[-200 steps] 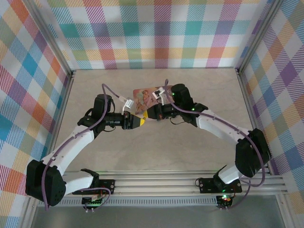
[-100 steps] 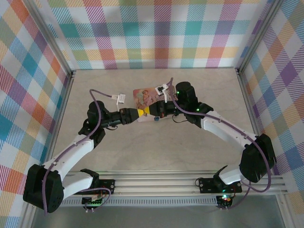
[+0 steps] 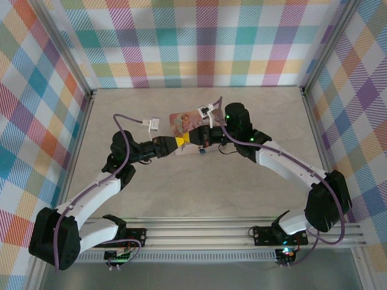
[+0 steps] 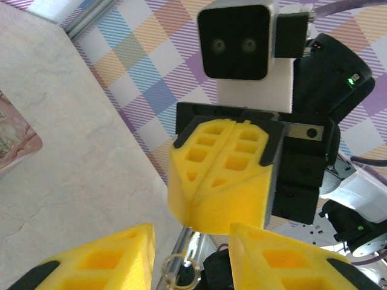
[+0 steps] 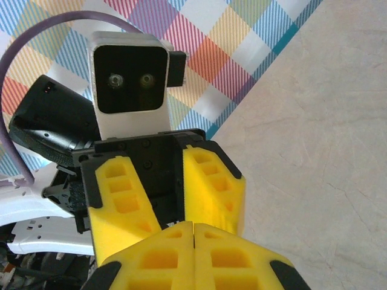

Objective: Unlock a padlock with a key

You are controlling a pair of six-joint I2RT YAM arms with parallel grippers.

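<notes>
**Meeting of the two arms above the tabletop (image 3: 199, 199), top and wrist views.** The right gripper (image 4: 221, 175) had its jaws clenched, pads flush. A thin silvery piece (image 4: 189, 240) ending in a small loop projected from their tip; whether this was shackle or key could not be told. The left gripper (image 5: 166, 196) faced it tip to tip with jaws released, one pad on either side of that piece and apparently clear of it. The padlock (image 3: 199, 151) appeared as a blue speck just below the meeting tips, near the pink tin (image 3: 183, 124). Whether it hung or lay on the tabletop was unclear. The key could not be picked out with certainty.

Judged step: hand-to-hand alignment ahead of insertion. To do it well, the left jaws would need to close squarely on the projecting piece, centred between the pads, with the right arm rigid. Any approach should run along the grippers' common axis, since a sideways nudge on so small a part would likely twist it out of the pinch.
</notes>
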